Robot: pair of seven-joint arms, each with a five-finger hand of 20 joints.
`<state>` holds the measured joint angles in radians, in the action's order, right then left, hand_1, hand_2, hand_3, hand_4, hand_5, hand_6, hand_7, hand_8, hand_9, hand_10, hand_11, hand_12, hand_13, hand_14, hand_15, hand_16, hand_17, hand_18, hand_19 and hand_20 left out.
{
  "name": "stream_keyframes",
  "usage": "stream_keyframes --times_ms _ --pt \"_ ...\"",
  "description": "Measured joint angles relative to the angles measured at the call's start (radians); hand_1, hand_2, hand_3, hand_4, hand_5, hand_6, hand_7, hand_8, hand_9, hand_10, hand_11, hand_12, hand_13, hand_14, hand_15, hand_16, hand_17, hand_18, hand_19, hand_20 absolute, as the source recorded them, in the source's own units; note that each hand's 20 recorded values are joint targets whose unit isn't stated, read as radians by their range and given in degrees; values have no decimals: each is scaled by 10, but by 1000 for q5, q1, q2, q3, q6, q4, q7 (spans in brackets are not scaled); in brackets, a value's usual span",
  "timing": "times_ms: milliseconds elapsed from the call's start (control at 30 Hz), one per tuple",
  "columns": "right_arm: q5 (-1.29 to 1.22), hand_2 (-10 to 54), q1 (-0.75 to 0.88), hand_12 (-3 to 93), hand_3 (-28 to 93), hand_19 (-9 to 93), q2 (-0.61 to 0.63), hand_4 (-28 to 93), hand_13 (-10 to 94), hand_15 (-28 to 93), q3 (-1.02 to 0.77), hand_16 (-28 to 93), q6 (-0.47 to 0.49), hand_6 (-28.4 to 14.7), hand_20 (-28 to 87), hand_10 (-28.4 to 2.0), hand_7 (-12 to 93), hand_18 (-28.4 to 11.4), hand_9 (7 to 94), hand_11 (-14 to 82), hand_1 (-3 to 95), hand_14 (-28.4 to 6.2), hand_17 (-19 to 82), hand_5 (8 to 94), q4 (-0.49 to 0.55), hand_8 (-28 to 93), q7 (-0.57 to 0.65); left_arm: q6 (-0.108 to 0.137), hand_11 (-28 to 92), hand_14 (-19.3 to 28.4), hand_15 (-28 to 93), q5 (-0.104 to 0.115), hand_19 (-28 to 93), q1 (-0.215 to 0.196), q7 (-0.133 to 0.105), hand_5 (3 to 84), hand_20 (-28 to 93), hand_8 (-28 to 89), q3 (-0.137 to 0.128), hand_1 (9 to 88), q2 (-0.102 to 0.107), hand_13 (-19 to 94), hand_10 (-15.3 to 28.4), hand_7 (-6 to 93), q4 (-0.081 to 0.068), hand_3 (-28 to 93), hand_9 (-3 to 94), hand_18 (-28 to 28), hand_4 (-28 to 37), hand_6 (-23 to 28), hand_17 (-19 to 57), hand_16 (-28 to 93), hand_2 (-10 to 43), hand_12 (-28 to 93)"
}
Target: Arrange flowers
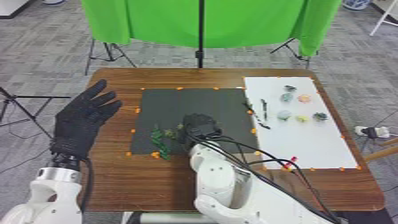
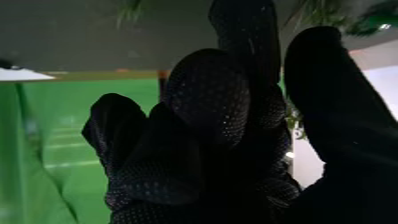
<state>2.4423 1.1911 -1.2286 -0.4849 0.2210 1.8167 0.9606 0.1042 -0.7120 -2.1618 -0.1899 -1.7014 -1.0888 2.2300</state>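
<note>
I see a curly green leafy stem lying toward the table's near left corner, small flower heads scattered by its right edge.

No readable text or labels.

This looks like a robotics lab: white jointed robot arms over a brown wooden table dotted with small orange markers, a green cloth backdrop by black metal stands, and grey patterned carpet underfoot.
</note>
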Motion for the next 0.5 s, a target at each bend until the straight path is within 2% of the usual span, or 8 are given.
stream_keyframes --times_ms 133,267,333,433,500 --pt "2 -64 0 221 717 932 22 -232 815 825 -23 185 -58 -5 610 -143 198 -280 896 479 358 -114 446 926 26 -118 -1 1 228 280 516 1 529 -15 -4 399 146 -86 -12 250 -6 269 202 122 1 788 369 284 -222 91 -80 -54 57 135" --pt "-9 -65 2 215 726 932 69 -234 782 832 -70 187 -176 -31 592 -154 146 -282 843 472 353 -113 431 812 78 -110 2 6 233 281 524 5 530 -43 -20 400 146 -88 -29 243 -16 270 202 125 3 785 369 284 -230 90 -80 -60 57 132" --pt "-23 -66 3 197 728 932 102 -235 753 820 -101 174 -220 -42 534 -166 137 -282 805 450 350 -121 406 761 110 -110 9 9 236 281 526 6 531 -57 -29 400 147 -89 -36 241 -19 270 202 127 3 785 370 284 -232 90 -80 -62 58 131" --pt "-62 -73 2 173 744 924 160 -236 693 777 -158 133 -235 -59 349 -188 121 -284 743 402 343 -145 337 663 143 -109 28 12 240 281 528 8 532 -72 -38 401 147 -90 -39 241 -22 270 203 129 3 786 369 284 -234 90 -79 -66 58 129" --pt "-112 -78 2 170 751 913 200 -236 676 773 -200 128 -243 -67 322 -197 115 -284 722 397 342 -154 319 629 147 -111 51 13 241 281 532 8 532 -78 -41 401 147 -91 -39 241 -23 270 203 131 3 788 369 284 -234 89 -79 -67 57 128"
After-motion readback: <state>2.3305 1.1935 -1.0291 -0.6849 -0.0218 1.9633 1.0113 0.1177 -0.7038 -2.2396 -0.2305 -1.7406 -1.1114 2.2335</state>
